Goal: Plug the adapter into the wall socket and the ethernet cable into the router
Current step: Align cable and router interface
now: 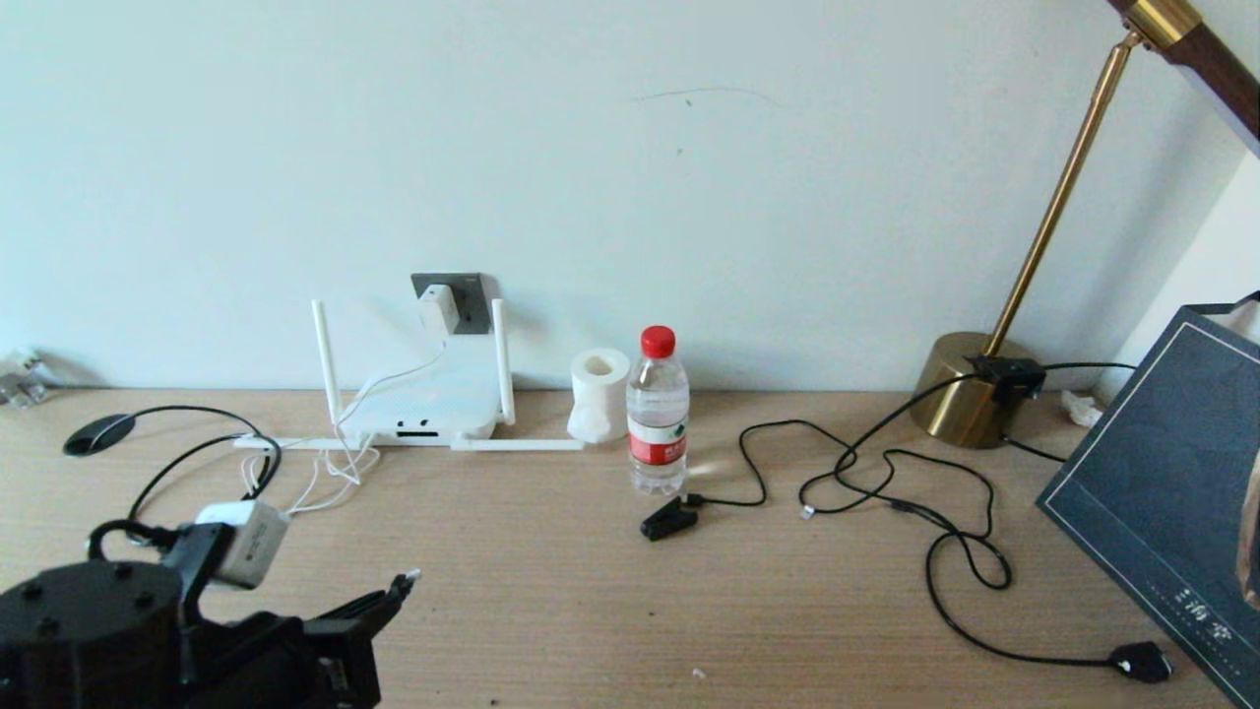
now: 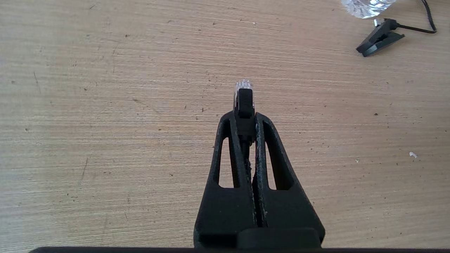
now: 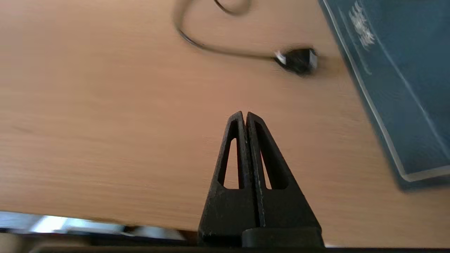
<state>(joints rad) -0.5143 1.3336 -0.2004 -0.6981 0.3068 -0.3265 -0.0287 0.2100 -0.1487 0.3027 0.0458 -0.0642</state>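
Observation:
My left gripper (image 1: 394,593) (image 2: 245,117) hovers low over the near left of the table. It is shut on the ethernet cable's black-booted plug (image 2: 243,95) (image 1: 407,578), whose clear tip sticks out past the fingertips. The white router (image 1: 423,406) lies against the back wall with two antennas upright and two flat on the table. Above it the dark grey wall socket (image 1: 472,295) holds the white adapter (image 1: 439,308), whose thin white cord runs down to the router. My right gripper (image 3: 245,114) is shut and empty, low over the table's near right; it is out of the head view.
A white boxy camera is mounted on my left arm, near loose white cord. A water bottle (image 1: 658,414), paper roll (image 1: 598,392) and black clip (image 1: 667,517) stand mid-table. On the right are black wires, a chunky black plug (image 1: 1142,662), a brass lamp base (image 1: 970,392) and a dark box (image 1: 1162,512).

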